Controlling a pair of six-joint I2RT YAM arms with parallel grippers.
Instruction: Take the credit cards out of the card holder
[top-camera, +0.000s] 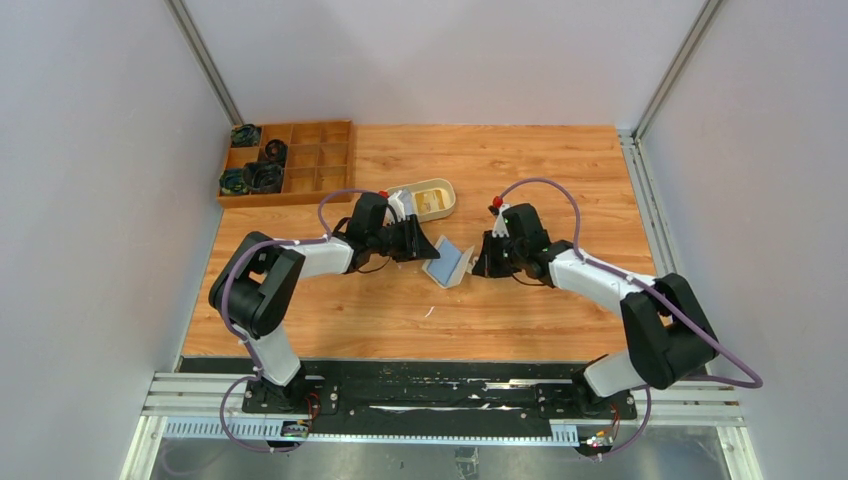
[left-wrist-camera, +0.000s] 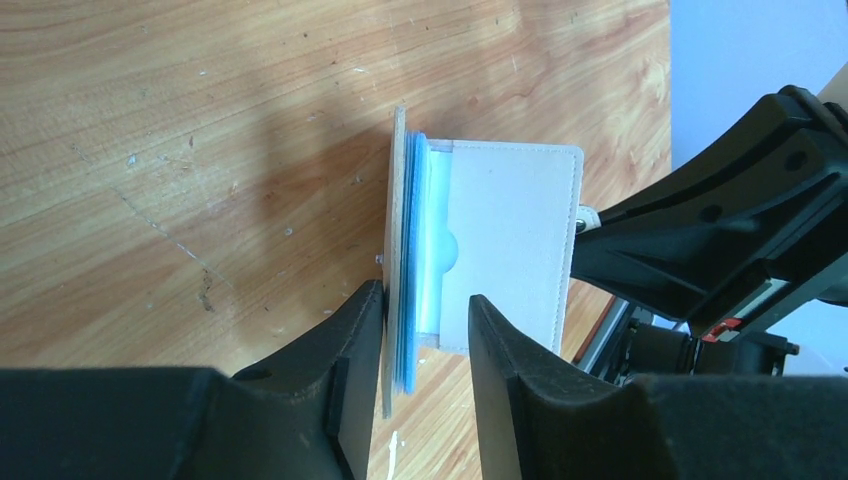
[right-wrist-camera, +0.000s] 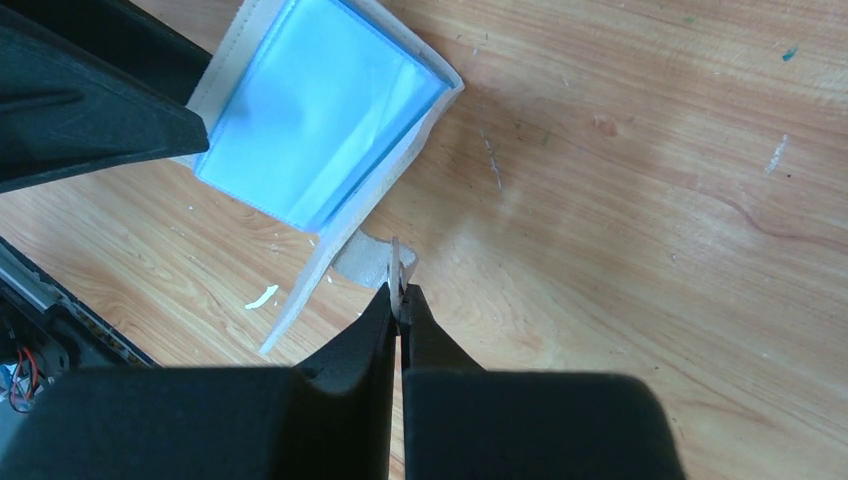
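Note:
The beige card holder (top-camera: 448, 262) is held open above the wooden table between both arms. In the left wrist view one cream leaf (left-wrist-camera: 515, 240) faces the camera, and the other leaf stands edge-on with the pale-blue plastic sleeves (left-wrist-camera: 412, 300) stacked against it. My left gripper (left-wrist-camera: 425, 310) is open astride that edge-on leaf. Its left finger touches the leaf, while a gap remains at the right finger. My right gripper (right-wrist-camera: 402, 295) is shut on the holder's snap tab (right-wrist-camera: 372, 262). The pale-blue inside (right-wrist-camera: 320, 110) faces that camera.
An oval beige tray (top-camera: 432, 198) lies just behind the left gripper (top-camera: 422, 243). A wooden compartment box (top-camera: 290, 160) with dark items sits at the back left. The right gripper (top-camera: 482, 262) is close to the holder's right side.

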